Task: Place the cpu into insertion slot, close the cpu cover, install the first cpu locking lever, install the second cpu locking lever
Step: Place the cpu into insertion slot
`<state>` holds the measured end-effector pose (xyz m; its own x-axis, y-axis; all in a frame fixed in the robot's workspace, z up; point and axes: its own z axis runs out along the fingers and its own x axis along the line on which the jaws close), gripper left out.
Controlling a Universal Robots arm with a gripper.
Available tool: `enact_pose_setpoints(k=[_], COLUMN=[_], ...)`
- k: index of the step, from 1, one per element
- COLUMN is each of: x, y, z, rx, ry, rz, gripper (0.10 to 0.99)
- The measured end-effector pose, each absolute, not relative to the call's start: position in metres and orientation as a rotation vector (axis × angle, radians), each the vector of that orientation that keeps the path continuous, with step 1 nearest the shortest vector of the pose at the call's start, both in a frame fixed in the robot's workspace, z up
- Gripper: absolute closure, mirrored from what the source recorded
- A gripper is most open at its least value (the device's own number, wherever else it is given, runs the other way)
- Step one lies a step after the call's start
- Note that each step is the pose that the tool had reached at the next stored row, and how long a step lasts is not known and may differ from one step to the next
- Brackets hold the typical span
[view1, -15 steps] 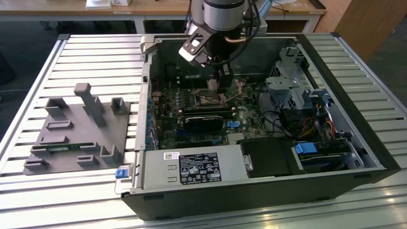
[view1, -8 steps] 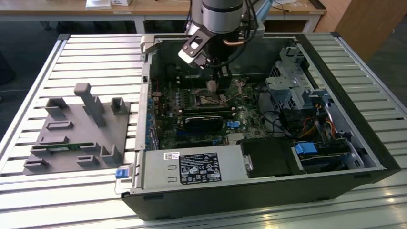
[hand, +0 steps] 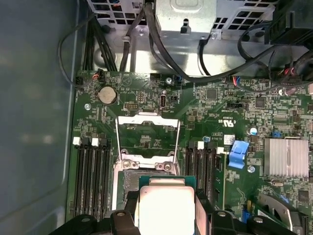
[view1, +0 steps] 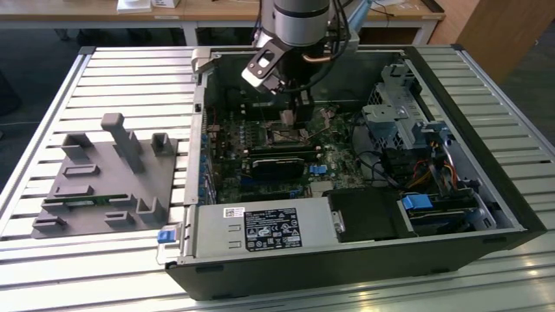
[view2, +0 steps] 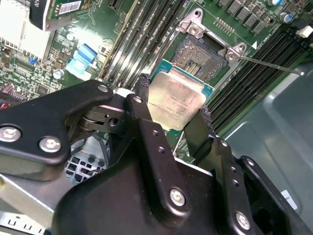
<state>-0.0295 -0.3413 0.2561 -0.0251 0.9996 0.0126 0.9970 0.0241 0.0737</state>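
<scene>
My gripper (view2: 173, 100) is shut on the cpu (view2: 178, 95), a silver-topped square chip pinched at two opposite edges by the black fingers (view2: 146, 127). It hangs just above and beside the insertion slot (view2: 198, 54), whose dark socket lies uncovered on the green board. In the first wrist view the cpu (hand: 166, 210) overlaps the near edge of the insertion slot (hand: 128, 182). The cpu cover (hand: 146, 119), a silver frame, is swung open and lies back past the socket. A thin locking lever (view2: 269, 64) sticks out sideways from the socket. In the exterior view the gripper (view1: 286, 120) reaches down into the case.
The open computer case (view1: 485, 214) lies on a slatted metal table (view1: 130, 84). Memory slots (hand: 90, 176) flank the socket. A drive cage (view1: 394, 117), cables (hand: 205, 63), a black card (view1: 277, 162) and a power supply (view1: 260, 231) crowd the case. A grey fixture (view1: 104, 182) sits at the exterior view's left.
</scene>
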Motion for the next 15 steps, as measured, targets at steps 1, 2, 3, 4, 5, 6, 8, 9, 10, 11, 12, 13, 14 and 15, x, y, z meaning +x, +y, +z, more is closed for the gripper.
enact_pose_setpoints(k=[1, 2, 3, 4, 5, 6, 8, 9, 10, 11, 12, 13, 14, 15], x=[-0.0297, -0.0301, -0.0304, -0.0305, -0.0305, -0.0305, -0.0305, -0.0306, -0.0306, -0.0306, -0.0306, -0.0307, -0.0309, -0.0310], y=[-0.3407, -0.3404, -0.3400, -0.3394, -0.3389, -0.3383, -0.3380, -0.3380, -0.3380, -0.3380, -0.3379, -0.3379, -0.3379, -0.3378], z=[0.2552, 0.2543, 0.2534, 0.2523, 0.2512, 0.2501, 0.2487, 0.2486, 0.2486, 0.2486, 0.2484, 0.2483, 0.2483, 0.2482], rx=[2.163, 2.163, 2.163, 2.163, 2.163, 2.163, 2.163, 2.163, 2.163, 2.163, 2.163, 2.163, 2.164, 2.164], ry=[2.217, 2.217, 2.217, 2.217, 2.217, 2.217, 2.217, 2.217, 2.217, 2.217, 2.217, 2.217, 2.217, 2.217], rz=[0.095, 0.096, 0.096, 0.095, 0.095, 0.095, 0.096, 0.095, 0.095, 0.095, 0.095, 0.095, 0.095, 0.095], gripper=[0.549, 0.549, 0.549, 0.549, 0.549, 0.549, 0.549, 0.549, 0.549, 0.549, 0.549, 0.549, 0.549, 0.549])
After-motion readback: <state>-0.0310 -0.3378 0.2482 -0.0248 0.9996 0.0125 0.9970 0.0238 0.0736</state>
